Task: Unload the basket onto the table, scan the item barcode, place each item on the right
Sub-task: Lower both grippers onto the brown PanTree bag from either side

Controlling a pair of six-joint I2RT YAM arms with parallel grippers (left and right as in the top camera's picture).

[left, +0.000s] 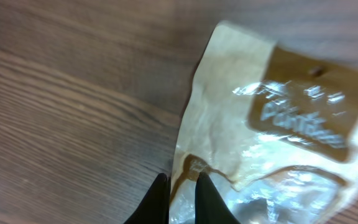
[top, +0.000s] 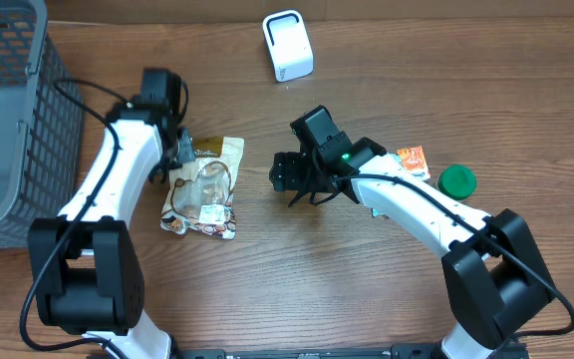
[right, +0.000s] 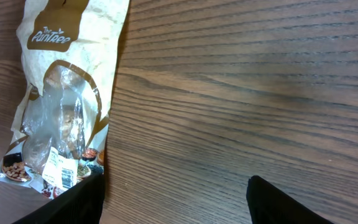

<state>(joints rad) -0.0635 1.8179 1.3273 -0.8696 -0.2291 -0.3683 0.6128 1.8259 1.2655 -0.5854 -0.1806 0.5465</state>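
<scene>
Left jaws are shut above the snack bag's (left: pixel 229 137) edge; right jaws gape beside it.

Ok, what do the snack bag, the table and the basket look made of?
Snack bag: glossy film, printed tan and brown, with a clear window; it shows glare and creases. Table: matte wood or wood-look laminate, grain lines visible. Basket: grey, likely plastic, open mesh walls.
</scene>
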